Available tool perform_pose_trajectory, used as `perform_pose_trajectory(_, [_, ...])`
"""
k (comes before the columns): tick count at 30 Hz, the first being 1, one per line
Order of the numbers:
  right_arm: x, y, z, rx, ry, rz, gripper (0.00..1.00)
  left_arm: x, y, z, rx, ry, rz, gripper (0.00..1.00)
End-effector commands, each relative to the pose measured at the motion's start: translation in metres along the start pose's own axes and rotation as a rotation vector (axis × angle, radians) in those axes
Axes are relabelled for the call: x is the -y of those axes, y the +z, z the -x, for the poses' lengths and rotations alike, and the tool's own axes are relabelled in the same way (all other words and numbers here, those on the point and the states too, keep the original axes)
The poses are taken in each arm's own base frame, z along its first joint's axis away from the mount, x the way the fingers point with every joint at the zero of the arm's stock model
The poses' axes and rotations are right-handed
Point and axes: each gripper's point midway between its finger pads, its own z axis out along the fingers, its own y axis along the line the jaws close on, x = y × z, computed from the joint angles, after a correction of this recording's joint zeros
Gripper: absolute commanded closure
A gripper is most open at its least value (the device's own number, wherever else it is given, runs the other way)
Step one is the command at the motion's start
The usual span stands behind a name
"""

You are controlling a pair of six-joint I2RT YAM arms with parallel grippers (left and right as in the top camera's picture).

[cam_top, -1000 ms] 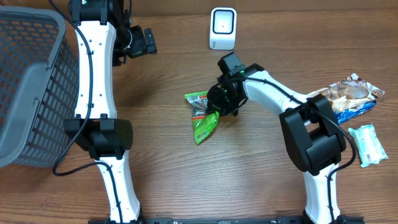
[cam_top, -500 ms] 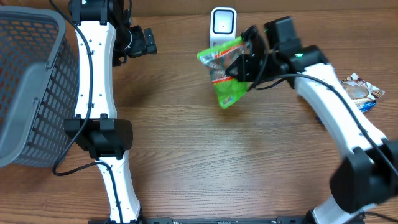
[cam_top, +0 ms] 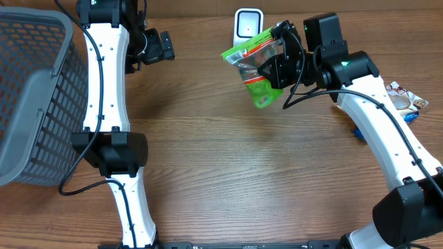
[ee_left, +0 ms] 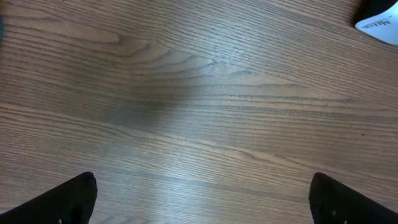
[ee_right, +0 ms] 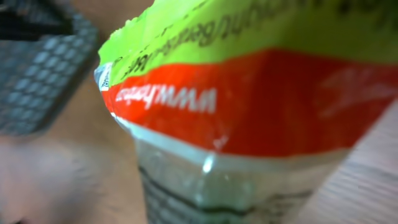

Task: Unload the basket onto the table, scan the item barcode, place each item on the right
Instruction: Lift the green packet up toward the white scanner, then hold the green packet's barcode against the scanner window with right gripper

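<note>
1. The glossy green-and-red packet (cam_top: 255,66) hangs above the brown wood-grain tabletop (cam_top: 228,173) at upper centre, pinched in the closed right tool (cam_top: 277,67).
2. It partly hides the white scanner (cam_top: 246,19); its print blurs in the right wrist view.
3. The left tool (cam_top: 163,45) gapes wide at upper left, near a grey mesh basket (cam_top: 34,104) cut off by the frame.

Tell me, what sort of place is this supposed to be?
Probably a mock shop checkout set up on a wooden table: a white scanner stands at the far edge, a grey basket sits on the left, and the right gripper holds a green snack packet near the scanner.
</note>
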Motion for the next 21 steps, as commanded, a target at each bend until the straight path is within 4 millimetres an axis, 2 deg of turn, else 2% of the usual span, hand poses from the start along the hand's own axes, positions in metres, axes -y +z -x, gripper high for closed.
perform_pose_trajectory(1, [0.026, -0.009, 0.023, 0.089, 0.000, -0.225, 0.96, -0.004, 0.001, 0.001, 0.001, -0.005, 0.011, 0.00])
perform_pose_trajectory(6, [0.068, -0.009, 0.045, 0.200, -0.028, -0.601, 0.96, -0.004, 0.001, 0.001, 0.001, -0.005, 0.011, 0.00])
perform_pose_trajectory(9, [0.089, -0.014, 0.063, 0.297, -0.050, -0.829, 0.96, -0.004, 0.001, 0.001, 0.001, -0.005, 0.011, 0.00])
perform_pose_trajectory(11, [0.100, -0.009, 0.079, 0.364, -0.122, -0.971, 0.96, -0.004, 0.001, 0.001, 0.001, -0.005, 0.011, 0.00])
perform_pose_trajectory(17, [0.122, 0.023, 0.100, 0.343, -0.410, -1.130, 0.96, -0.004, 0.001, 0.001, 0.001, -0.005, 0.011, 0.00])
perform_pose_trajectory(21, [0.133, 0.040, 0.109, 0.356, -0.531, -1.219, 0.96, -0.004, 0.001, 0.001, 0.001, -0.005, 0.011, 0.00])
